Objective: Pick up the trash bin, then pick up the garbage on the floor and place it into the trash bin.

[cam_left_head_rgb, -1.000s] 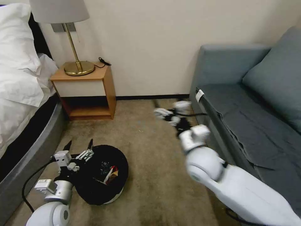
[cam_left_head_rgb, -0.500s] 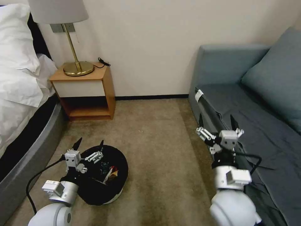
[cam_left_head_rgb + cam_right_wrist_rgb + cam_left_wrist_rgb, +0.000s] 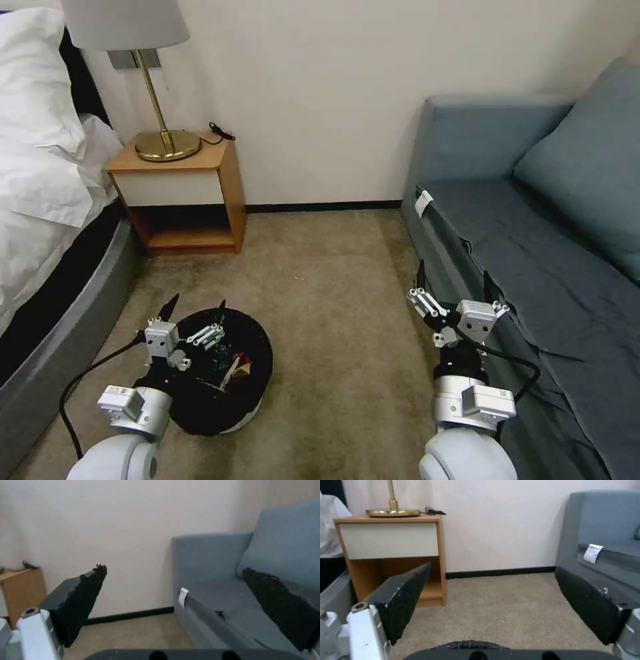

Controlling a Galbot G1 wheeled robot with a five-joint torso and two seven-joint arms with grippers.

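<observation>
Head view: the bin [image 3: 220, 373] stands upright on the carpet [image 3: 333, 320], at the lower left, between the bed [image 3: 47, 267] and the middle of the floor. Inside it lie litter pieces; a red-and-white packet [image 3: 235, 368] leans against the inner wall. The left gripper [image 3: 195, 313] hovers over the bin's near-left rim, its fingers spread wide and holding nothing. The right gripper [image 3: 453, 280] is raised at the lower right, just beside the front edge of the sofa [image 3: 533, 220], fingers also spread wide and empty. A nightstand [image 3: 180, 193] with a brass lamp [image 3: 157, 93] stands against the wall beside the bed.

Left wrist view: the two black fingers [image 3: 406, 597] stand well apart with only carpet [image 3: 500, 605] between them. Beyond are the nightstand [image 3: 390, 550] and the sofa's end [image 3: 603, 530].

Right wrist view: the fingers [image 3: 83, 605] are wide apart, grasping nothing. Between them show the wall and the sofa [image 3: 213, 562], with a white tag [image 3: 182, 597] on its front edge.
</observation>
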